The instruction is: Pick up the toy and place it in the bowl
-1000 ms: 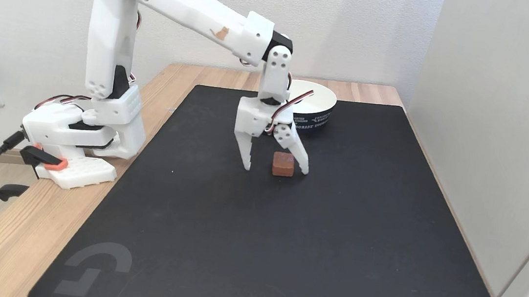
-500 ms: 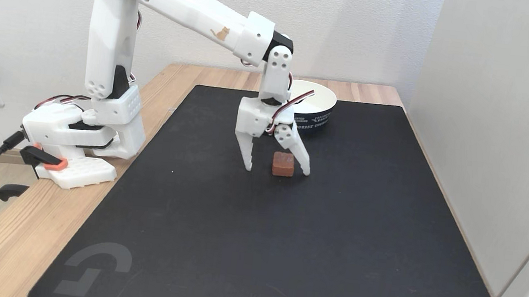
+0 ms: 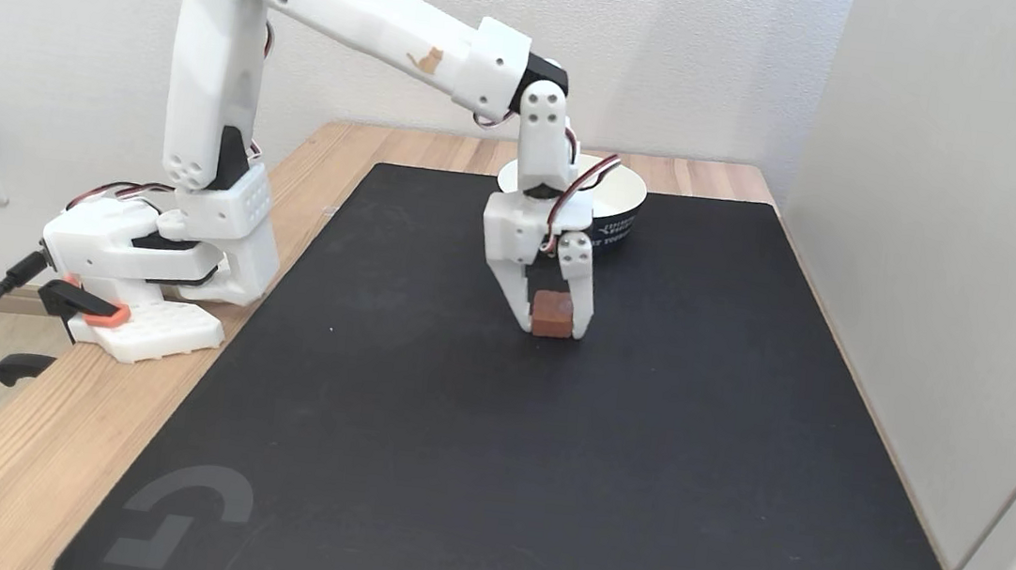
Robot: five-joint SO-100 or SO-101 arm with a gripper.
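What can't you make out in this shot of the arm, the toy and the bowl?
- Bowl, fixed view: the arm's wrist covers its left part; the printed text is too small to read.
- Toy: the pincer fingers flank it, hiding its sides; whether it touches the black mat is unclear.
- Bowl's inside: the low camera angle hides the bottom.

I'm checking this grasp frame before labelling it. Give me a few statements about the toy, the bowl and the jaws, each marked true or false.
1. The toy sits between the jaws of the gripper. True.
2. The toy is already in the bowl. False: it is low over the black mat, in front of the bowl.
3. The jaws stand wide apart with a clear gap beside the toy. False: they are closed against its sides.
4. The bowl stands behind the gripper, near the far edge of the mat. True.
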